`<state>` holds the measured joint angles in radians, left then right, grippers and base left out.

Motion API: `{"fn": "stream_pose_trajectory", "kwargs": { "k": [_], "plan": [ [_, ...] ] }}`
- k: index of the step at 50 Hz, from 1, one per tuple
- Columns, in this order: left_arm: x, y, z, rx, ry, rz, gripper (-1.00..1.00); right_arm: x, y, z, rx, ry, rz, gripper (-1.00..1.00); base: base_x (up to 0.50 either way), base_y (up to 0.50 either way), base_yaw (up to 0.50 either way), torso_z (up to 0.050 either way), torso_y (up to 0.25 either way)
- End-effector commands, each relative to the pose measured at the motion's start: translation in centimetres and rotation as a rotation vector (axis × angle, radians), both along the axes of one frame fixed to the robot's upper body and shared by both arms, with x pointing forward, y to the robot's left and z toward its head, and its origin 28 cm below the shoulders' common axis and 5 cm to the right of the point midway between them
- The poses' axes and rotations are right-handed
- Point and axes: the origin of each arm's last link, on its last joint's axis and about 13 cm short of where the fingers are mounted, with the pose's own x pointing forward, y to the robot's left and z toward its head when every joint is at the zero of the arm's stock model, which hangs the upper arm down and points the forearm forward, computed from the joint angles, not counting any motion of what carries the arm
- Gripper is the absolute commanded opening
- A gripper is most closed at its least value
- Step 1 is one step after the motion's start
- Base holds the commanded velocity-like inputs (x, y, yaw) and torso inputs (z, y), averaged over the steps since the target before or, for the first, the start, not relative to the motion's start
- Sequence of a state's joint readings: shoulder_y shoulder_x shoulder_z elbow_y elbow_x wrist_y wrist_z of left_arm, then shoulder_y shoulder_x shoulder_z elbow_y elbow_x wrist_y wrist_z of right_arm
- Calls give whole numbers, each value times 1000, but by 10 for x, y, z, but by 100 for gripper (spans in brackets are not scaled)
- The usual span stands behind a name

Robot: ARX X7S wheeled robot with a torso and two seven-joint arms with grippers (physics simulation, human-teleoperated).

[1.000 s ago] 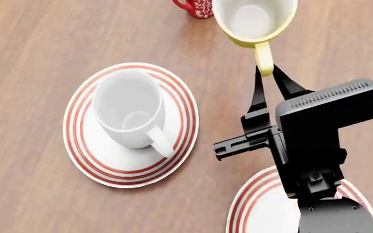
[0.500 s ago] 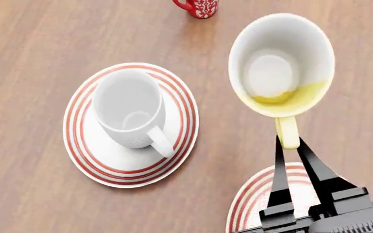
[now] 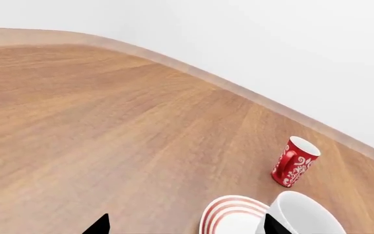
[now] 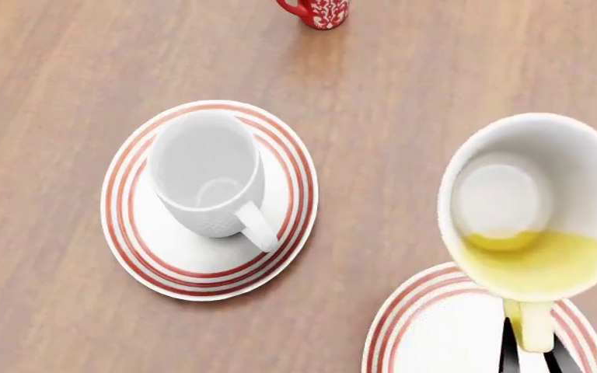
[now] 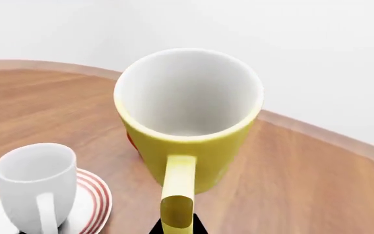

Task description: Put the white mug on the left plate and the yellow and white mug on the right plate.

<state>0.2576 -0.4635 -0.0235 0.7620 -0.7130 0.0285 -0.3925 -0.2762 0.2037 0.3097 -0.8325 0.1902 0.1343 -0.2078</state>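
The white mug [image 4: 208, 174] stands upright on the left plate [image 4: 137, 256], handle toward me; it also shows in the right wrist view [image 5: 36, 187] and the left wrist view [image 3: 304, 215]. My right gripper [image 4: 532, 353] is shut on the handle of the yellow and white mug [image 4: 537, 210] and holds it in the air over the right plate [image 4: 423, 330], which is partly cut off by the view's lower edge. In the right wrist view the yellow and white mug [image 5: 187, 122] fills the middle. My left gripper [image 3: 183, 229] is open and empty, back from the left plate [image 3: 229, 214], out of the head view.
A red mug with white pattern [image 4: 319, 12] stands at the far side of the wooden table [image 4: 60, 70], also in the left wrist view [image 3: 294, 161]. The table's far edge [image 3: 174, 63] meets a white background.
My right gripper has carried the yellow and white mug toward me and to the right, from the far side of the table to above the right plate. The white mug has not moved.
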Motion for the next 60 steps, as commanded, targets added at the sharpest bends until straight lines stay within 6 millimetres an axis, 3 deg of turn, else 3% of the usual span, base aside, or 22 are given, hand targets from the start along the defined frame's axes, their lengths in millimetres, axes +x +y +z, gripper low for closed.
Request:
{"fn": "stream_pose_trajectory", "kwargs": {
  "k": [1, 29, 39, 47, 60],
  "plan": [
    [-1, 0, 1, 0, 1, -1, 100, -19, -5, -16, 10, 13, -33, -100, 0, 0, 0, 0, 0],
    [-2, -3, 1, 2, 8, -8, 100, -40, -8, -44, 54, 152, -41, -100, 0, 0, 0, 0, 0],
    [-2, -2, 2, 1, 8, -8, 100, -28, -13, -58, 83, 209, -42, -100, 0, 0, 0, 0, 0],
    [-3, -3, 2, 2, 10, -10, 100, -30, -13, -65, 92, 245, -31, -100, 0, 0, 0, 0, 1],
    [-2, -2, 1, 0, 9, -7, 100, -9, -17, -89, 138, 320, -9, -100, 0, 0, 0, 0, 0]
  ]
}}
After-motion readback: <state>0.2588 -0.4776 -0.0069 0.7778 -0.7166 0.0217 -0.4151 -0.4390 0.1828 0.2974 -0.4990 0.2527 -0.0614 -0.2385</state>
